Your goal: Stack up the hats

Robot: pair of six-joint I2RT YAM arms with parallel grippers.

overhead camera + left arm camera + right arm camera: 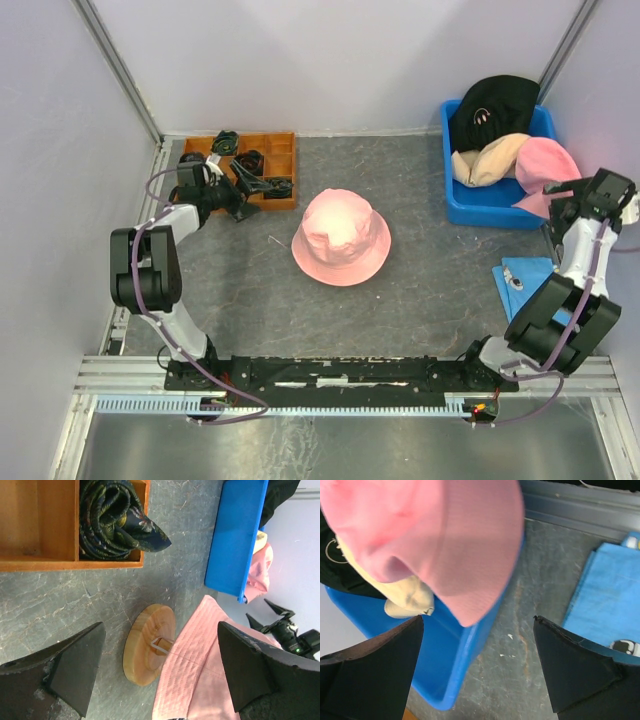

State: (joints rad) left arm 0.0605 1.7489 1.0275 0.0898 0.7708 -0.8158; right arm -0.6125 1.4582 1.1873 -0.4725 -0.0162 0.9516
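soft matt cloth hats (341, 238)

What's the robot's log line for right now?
pink hat on stand | bin: black hat, beige hat, second pink hat | left gripper open | right gripper open

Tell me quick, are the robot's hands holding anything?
Left gripper: open, holding nothing.
Right gripper: open, holding nothing.

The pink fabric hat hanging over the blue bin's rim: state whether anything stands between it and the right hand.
Nothing visible does: the open right hand faces the pink fabric hat directly, over the blue plastic bin.
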